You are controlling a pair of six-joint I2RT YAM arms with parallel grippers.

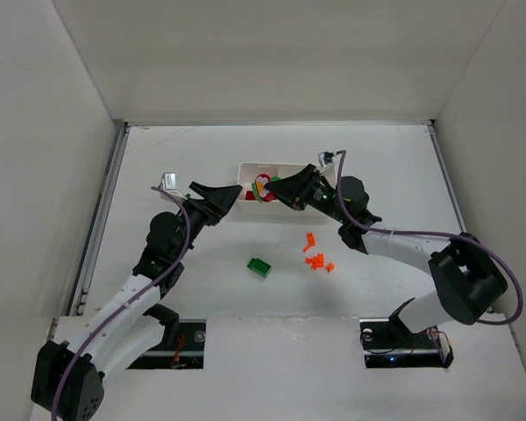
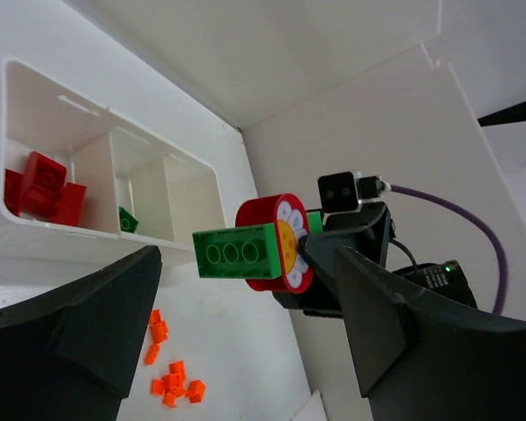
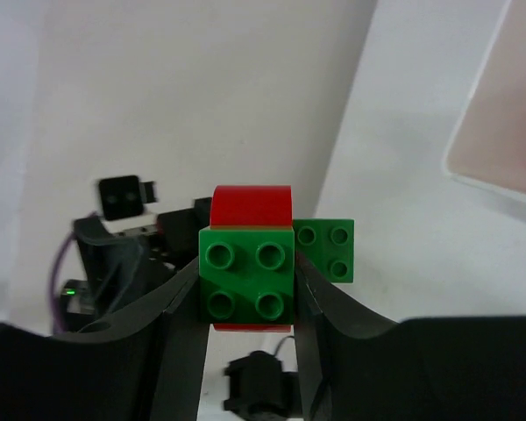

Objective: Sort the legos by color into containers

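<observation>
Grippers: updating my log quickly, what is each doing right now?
Left gripper: open, empty.
Right gripper: shut on green studded plastic brick joined to a red round piece.

The tray lies at the far middle of the table, its 3 compartments side by side. A few bricks sit in the left-end compartment and 1 single brick in the middle one. Over the tray's left part hangs a stacked piece, clamped between the fingers of the right gripper, which reaches in from the right. The left gripper lies just left of the tray. Nearer the arms, 1 loose brick lies on the table, with tiny pieces clustered to its right.
</observation>
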